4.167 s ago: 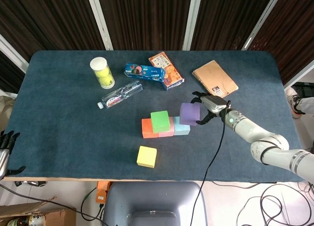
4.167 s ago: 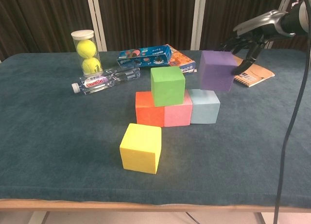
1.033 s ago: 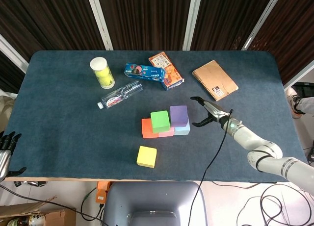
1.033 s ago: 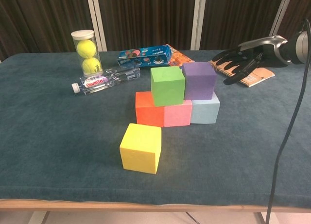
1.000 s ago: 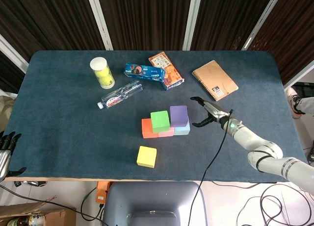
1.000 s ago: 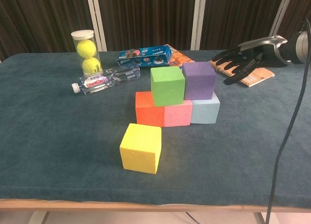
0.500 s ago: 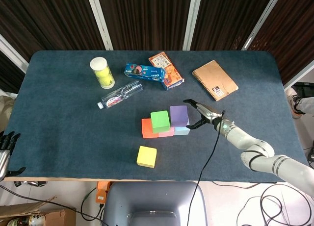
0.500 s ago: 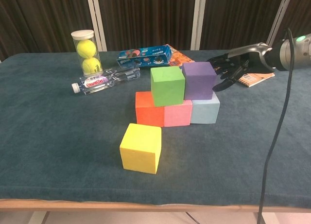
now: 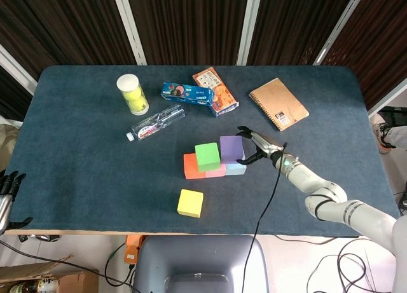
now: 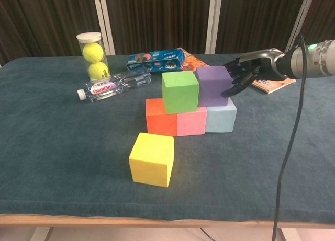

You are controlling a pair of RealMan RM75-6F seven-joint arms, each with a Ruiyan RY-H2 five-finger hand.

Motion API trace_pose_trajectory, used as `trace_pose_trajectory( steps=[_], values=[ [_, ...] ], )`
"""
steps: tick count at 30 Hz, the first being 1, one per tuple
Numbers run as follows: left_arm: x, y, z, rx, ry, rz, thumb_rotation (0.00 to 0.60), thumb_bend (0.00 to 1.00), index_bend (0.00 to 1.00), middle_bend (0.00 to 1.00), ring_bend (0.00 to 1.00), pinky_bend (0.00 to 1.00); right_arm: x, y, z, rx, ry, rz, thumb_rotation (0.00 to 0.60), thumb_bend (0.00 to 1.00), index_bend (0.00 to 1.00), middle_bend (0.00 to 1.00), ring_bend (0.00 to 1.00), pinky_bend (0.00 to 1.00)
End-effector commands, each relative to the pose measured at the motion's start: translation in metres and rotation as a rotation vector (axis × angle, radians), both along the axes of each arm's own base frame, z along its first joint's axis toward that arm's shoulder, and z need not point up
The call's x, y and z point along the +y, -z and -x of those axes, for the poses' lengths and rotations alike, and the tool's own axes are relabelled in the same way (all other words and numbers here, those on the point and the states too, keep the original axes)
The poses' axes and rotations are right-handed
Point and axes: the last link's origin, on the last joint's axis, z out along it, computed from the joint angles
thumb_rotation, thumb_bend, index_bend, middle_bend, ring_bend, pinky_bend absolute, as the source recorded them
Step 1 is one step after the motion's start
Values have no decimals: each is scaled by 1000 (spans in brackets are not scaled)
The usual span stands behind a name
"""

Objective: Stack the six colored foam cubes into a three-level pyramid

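Note:
An orange cube, a pink cube and a light blue cube form a row on the blue cloth. On top of them sit a green cube and a purple cube, side by side. A yellow cube lies alone in front of the row. My right hand is at the purple cube's right side, fingers spread, thumb at its front face and the other fingers behind it. At the table's front left corner my left hand is off the edge, fingers apart and holding nothing.
At the back stand a tube of tennis balls, a lying water bottle, a blue snack box and an orange box. A brown spiral notebook lies behind my right hand. A black cable hangs from the right arm.
Earlier my right hand held the purple cube in the air; the cube now rests on the pink and blue cubes. The hand drew back, then moved left until it reached the cube's side.

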Motion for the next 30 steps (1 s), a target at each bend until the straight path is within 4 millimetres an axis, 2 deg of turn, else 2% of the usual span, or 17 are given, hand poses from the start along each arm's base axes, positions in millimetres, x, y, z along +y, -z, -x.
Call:
trace_pose_trajectory(
  steps=[1,4,7,16,23,30],
  values=[
    [0,0,1,0,-2,-1,583,119,53,0,0,108,-1,1,0,0,-2,5,600,154,336,0,0,0],
    [-1,-1,1,-3,-4,-3,585,118,53,0,0,109,-1,-1,0,-10,0,17,600,159,380,0,0,0],
    [-1,-2,2,-3,-6,-5,582,119,53,0,0,108,-1,-4,2,-7,-7,26,600,220,413,0,0,0],
    [-1,0,2,-2,-6,-3,582,118,53,0,0,108,4,-19,3,45,-68,29,600,313,447,0,0,0],
    [0,1,1,2,-5,-1,583,118,47,0,0,108,7,-26,7,42,-82,29,600,319,457,0,0,0],
    [0,1,1,2,-5,-1,582,118,46,0,0,108,10,-24,10,40,-87,6,600,323,459,0,0,0]
  ],
)
